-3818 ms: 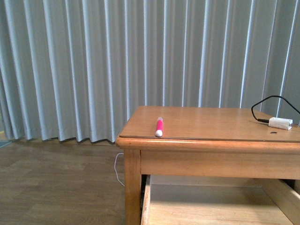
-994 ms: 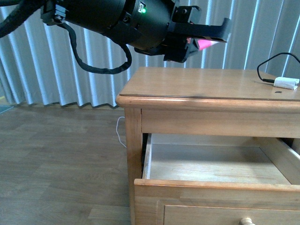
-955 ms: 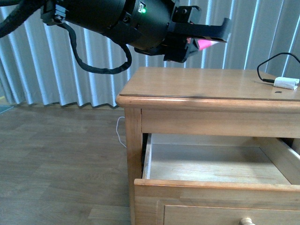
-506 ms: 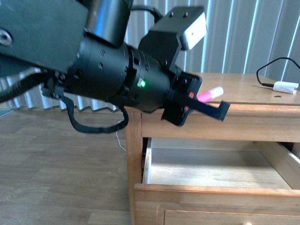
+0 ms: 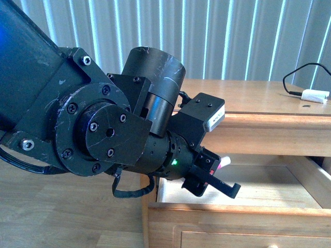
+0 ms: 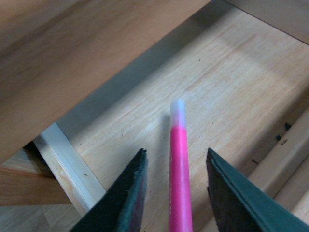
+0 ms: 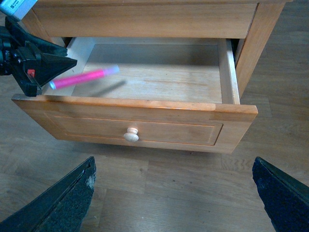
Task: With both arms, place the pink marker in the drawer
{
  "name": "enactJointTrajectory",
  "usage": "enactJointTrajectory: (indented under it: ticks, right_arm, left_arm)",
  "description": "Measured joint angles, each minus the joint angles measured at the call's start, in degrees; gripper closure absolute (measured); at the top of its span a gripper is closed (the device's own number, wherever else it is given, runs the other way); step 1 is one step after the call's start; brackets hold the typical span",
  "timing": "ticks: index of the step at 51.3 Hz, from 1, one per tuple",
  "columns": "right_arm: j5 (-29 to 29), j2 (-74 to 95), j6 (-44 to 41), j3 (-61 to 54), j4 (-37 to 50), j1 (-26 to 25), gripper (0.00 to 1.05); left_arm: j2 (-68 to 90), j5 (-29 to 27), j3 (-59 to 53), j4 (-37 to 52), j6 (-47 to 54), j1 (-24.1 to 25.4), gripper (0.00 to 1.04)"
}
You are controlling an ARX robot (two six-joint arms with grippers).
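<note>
Left gripper is over the open drawer, lower than the nightstand top. Its fingers are spread wider than the pink marker, with a gap on both sides in the left wrist view. The marker's rear end is out of frame, so I can't tell if anything touches it there. The marker hangs in the air above the drawer floor, white end leading, blurred, with its shadow on the wood below. It sits near the drawer's front-left corner, just inside the front rim.

Right gripper is wide open with nothing in it, out in front of the drawer above the floor and well clear of the knob.

Risks as I see them:
- The drop point is close to the front rim. A round marker landing end-first can bounce or roll, and a bad hop sends it over the rim onto the floor.
- If the marker is caught on a pad at the hidden end, it may come back out with the gripper.
- The left wrist is out in front of the tabletop edge — lifting straight up would likely clear it, so it needn't back out first.
- If the right arm pushes the drawer while the left is inside, the drawer front pinches the left gripper.

The white plug and cable are well away — no concern.
</note>
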Motion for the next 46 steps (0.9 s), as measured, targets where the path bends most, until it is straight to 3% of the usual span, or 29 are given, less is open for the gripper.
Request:
enactJointTrajectory:
  ticks: [12,18,32,46]
  right_arm:
    - [0.0,0.0,0.0,0.0,0.0,0.0,0.09]
    - [0.0,0.0,0.0,0.0,0.0,0.0,0.09]
    - [-0.02,0.0,0.0,0.0,0.0,0.0,0.09]
    - [0.0,0.0,0.0,0.0,0.0,0.0,0.09]
  left_arm:
    - [-4.13,-1.46,-3.5,6.58,-3.08,-0.94,0.29]
    - [-14.03,-7.96,-10.6,12.85,-4.94,-1.29,0.04]
    - [-36.68,-19.61,-27.69,14.47,-7.58,-0.35,0.06]
    - [-63.58,-32.2,-43.76,4.9,-9.86,2.47,0.06]
